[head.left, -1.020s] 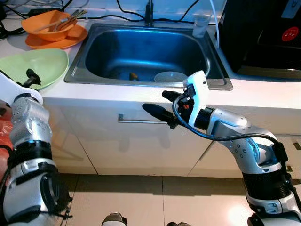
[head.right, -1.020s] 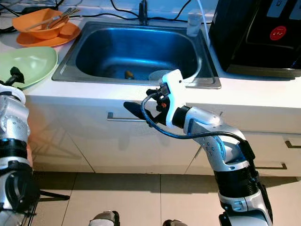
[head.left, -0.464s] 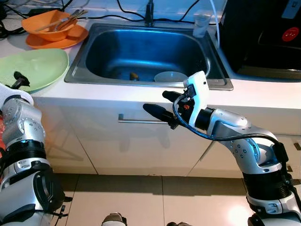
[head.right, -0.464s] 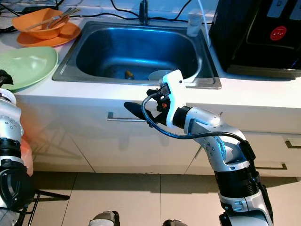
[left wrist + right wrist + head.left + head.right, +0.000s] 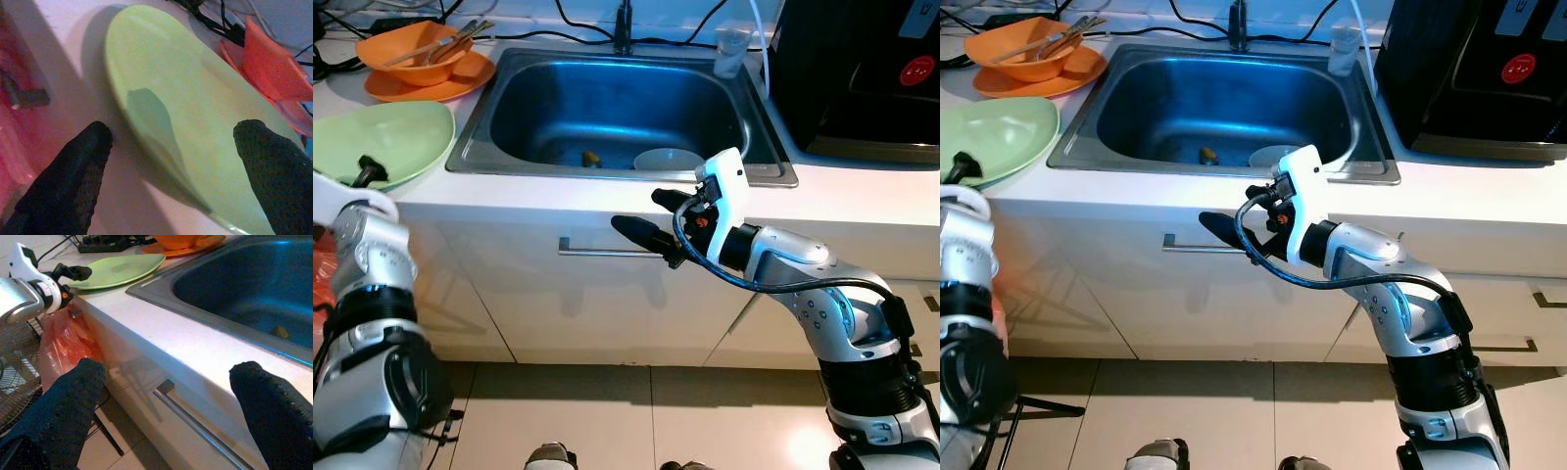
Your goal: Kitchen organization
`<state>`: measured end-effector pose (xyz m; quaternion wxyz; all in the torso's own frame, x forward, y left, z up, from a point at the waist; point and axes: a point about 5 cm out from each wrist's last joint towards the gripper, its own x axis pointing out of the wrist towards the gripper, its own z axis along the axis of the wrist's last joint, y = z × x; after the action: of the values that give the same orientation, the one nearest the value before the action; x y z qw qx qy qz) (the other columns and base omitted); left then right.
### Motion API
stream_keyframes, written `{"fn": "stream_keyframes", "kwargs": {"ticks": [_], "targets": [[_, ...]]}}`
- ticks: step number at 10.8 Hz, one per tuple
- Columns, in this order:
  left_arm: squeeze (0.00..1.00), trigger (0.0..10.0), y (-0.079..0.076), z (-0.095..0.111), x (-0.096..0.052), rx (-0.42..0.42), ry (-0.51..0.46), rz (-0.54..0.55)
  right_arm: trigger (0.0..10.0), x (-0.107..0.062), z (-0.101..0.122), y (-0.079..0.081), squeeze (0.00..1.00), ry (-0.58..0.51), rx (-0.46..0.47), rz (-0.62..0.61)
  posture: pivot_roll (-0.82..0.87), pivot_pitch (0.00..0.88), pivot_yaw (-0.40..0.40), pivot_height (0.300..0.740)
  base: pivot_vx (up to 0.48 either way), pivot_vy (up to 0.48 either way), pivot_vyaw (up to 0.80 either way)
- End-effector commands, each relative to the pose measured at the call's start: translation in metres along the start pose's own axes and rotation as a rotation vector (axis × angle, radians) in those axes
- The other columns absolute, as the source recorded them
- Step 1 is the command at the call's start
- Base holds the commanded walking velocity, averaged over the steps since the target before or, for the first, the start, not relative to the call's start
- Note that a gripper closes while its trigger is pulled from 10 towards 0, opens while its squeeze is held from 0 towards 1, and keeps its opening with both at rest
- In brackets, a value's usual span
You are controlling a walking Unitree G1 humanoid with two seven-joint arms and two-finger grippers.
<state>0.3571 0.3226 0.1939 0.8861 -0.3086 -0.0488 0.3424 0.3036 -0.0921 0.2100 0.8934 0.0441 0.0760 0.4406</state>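
A white countertop (image 5: 607, 201) runs across the upper half of the frame, with a stainless steel sink basin (image 5: 617, 108) set into it at top centre. Below hang glossy white cabinet fronts (image 5: 597, 304), one with a slim horizontal metal bar handle (image 5: 597, 252) at centre. Beige floor tiles (image 5: 636, 416) with dark grout lines fill the bottom. A big black appliance (image 5: 857, 73) stands at upper right, and black cables (image 5: 578, 37) trail along the back edge

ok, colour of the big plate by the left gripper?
Pale green plate, clearest in the left wrist view.
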Motion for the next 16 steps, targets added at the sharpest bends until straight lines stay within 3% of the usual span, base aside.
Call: {"fn": "stream_keyframes", "kwargs": {"ticks": [1,10,13,16], "targets": [[0.00,10.0,-0.003,0.001,0.001,-0.015,0.005,-0.015,10.0,-0.004,0.002,0.003,0.09,-0.004,-0.002,0.008,0.08,0.108,-0.004,0.740,0.000,0.000,0.00],[0.00,10.0,-0.015,0.009,0.007,-0.058,0.003,-0.076,10.0,-0.008,-0.001,0.012,0.09,0.007,0.004,0.046,0.07,0.120,0.008,0.740,0.000,0.000,0.00],[0.00,10.0,-0.026,0.004,0.004,-0.001,0.014,-0.126,10.0,-0.008,0.000,0.011,0.13,-0.012,-0.010,0.038,0.07,0.121,0.012,0.740,0.000,0.000,0.00],[0.00,10.0,-0.022,-0.010,0.000,0.025,0.052,-0.108,10.0,-0.006,0.001,0.011,0.15,-0.021,-0.013,0.028,0.08,0.120,0.014,0.740,0.000,0.000,0.80]]}}
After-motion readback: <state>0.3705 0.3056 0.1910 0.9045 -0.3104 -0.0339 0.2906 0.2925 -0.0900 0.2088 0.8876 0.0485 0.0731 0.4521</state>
